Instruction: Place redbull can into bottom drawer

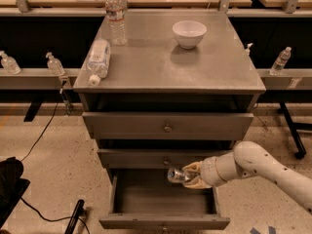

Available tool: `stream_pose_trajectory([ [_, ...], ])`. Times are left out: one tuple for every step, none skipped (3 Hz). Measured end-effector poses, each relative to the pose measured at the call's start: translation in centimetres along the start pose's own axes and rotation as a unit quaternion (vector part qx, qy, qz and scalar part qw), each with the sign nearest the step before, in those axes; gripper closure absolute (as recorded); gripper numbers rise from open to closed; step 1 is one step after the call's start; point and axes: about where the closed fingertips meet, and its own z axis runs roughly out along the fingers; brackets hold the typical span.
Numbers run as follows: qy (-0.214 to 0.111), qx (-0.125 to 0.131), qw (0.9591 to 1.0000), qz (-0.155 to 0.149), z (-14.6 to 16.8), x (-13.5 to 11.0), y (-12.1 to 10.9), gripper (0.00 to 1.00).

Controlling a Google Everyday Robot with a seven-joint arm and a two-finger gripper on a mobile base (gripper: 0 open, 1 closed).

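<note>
The redbull can (176,175) is a small silver can lying sideways, its shiny round end facing left. My gripper (191,175) is shut on it and holds it just above the open bottom drawer (165,222), over the right part of its dark interior. My white arm (263,168) reaches in from the lower right. The can hangs just below the middle drawer's face (131,158).
A grey cabinet top (219,67) carries a white bowl (189,33), an upright water bottle (116,17) and a water bottle lying on its side (98,60). More bottles stand on side shelves (282,60). A black cable and bag (9,186) lie on the floor at left.
</note>
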Motion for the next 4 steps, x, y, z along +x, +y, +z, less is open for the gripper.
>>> stream_pose_trajectory([
  [-0.018, 0.011, 0.9998, -0.004, 6.8, 6.6, 1.1, 1.0],
  [-0.036, 0.036, 0.9987, 0.0, 14.1, 12.5, 1.1, 1.0],
  [-0.036, 0.034, 0.9988, 0.003, 14.2, 12.4, 1.2, 1.0],
  [-0.012, 0.015, 0.9996, 0.02, 16.3, 14.2, 0.9, 1.0],
])
